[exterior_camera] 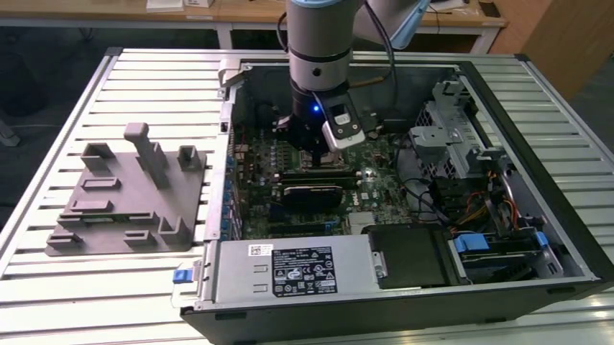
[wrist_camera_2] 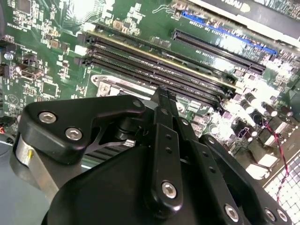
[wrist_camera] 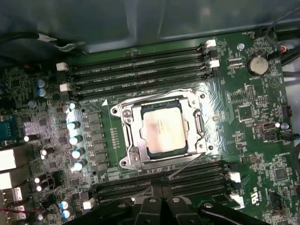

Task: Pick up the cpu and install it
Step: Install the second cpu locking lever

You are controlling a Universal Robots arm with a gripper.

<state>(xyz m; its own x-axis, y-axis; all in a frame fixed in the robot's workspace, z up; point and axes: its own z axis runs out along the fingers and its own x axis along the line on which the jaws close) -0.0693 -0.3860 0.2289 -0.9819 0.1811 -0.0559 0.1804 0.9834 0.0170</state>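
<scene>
Green motherboard (wrist_camera: 243, 140); shiny square cpu (wrist_camera: 163, 130) seated in metal socket (wrist_camera: 131, 140)

a slatted metal table (exterior_camera: 125, 79) carries a grey holder (exterior_camera: 129, 198) and an open computer case (exterior_camera: 537, 237).

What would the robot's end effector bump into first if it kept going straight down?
Probably the memory slots beside the cpu socket on the motherboard. The end effector hangs above those slots, though depth is hard to judge, so the nearby cpu could come first.
</scene>
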